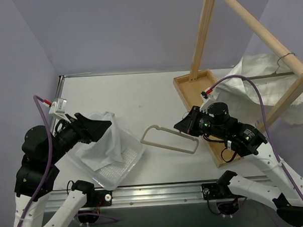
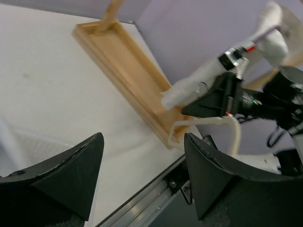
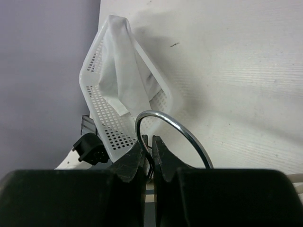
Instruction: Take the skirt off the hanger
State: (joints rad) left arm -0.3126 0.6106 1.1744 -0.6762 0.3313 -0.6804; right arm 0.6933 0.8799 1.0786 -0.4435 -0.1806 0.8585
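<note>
The white skirt (image 1: 103, 145) lies crumpled in a white perforated basket (image 1: 136, 159) at the front left; it also shows in the right wrist view (image 3: 124, 85). The bare cream hanger (image 1: 169, 140) is held well above the table's middle. My right gripper (image 1: 178, 126) is shut on the hanger's metal hook (image 3: 176, 126); in the right wrist view my right gripper (image 3: 149, 138) pinches the hook near its base. My left gripper (image 1: 99, 128) is open and empty above the skirt and basket. In the left wrist view my left gripper (image 2: 143, 137) holds nothing and the hanger (image 2: 233, 130) shows beyond it.
A wooden rack with a tray-like base (image 1: 191, 91) stands at the right. Another white garment (image 1: 260, 81) hangs from its bar on a wire hanger (image 1: 285, 60). The rack base also shows in the left wrist view (image 2: 128, 71). A metal rail (image 1: 160, 192) runs along the near edge.
</note>
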